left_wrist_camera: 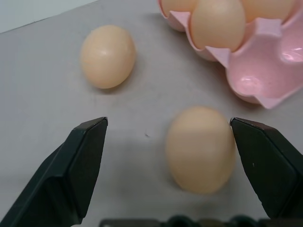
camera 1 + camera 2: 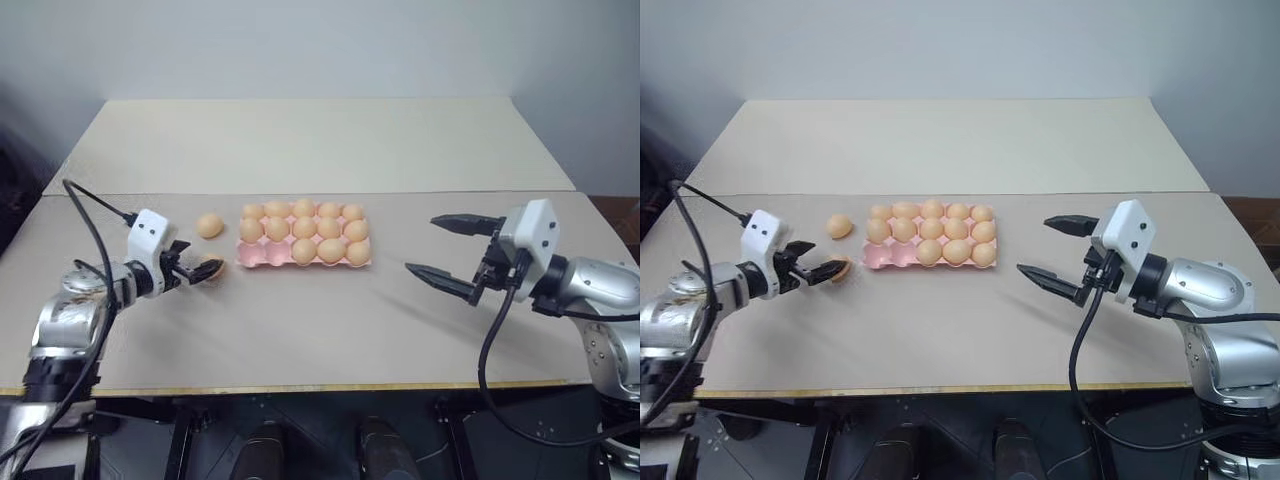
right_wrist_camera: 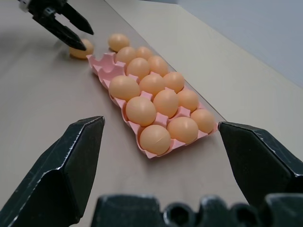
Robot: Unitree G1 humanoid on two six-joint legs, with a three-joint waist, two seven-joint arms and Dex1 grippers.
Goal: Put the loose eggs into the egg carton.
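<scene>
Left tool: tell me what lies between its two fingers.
In the left wrist view, one loose egg lies on the table between the open left tool fingers, close to one finger; the rest is bare table.

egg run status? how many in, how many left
Done: thirteen eggs sit in the egg carton; its two near-left cups are empty. In hand: nothing gripped yet. The open left claw straddles one loose egg on the table beside the carton's empty corner. Left: that egg, then the second loose egg farther back. The right claw hangs open, right of the carton.
</scene>
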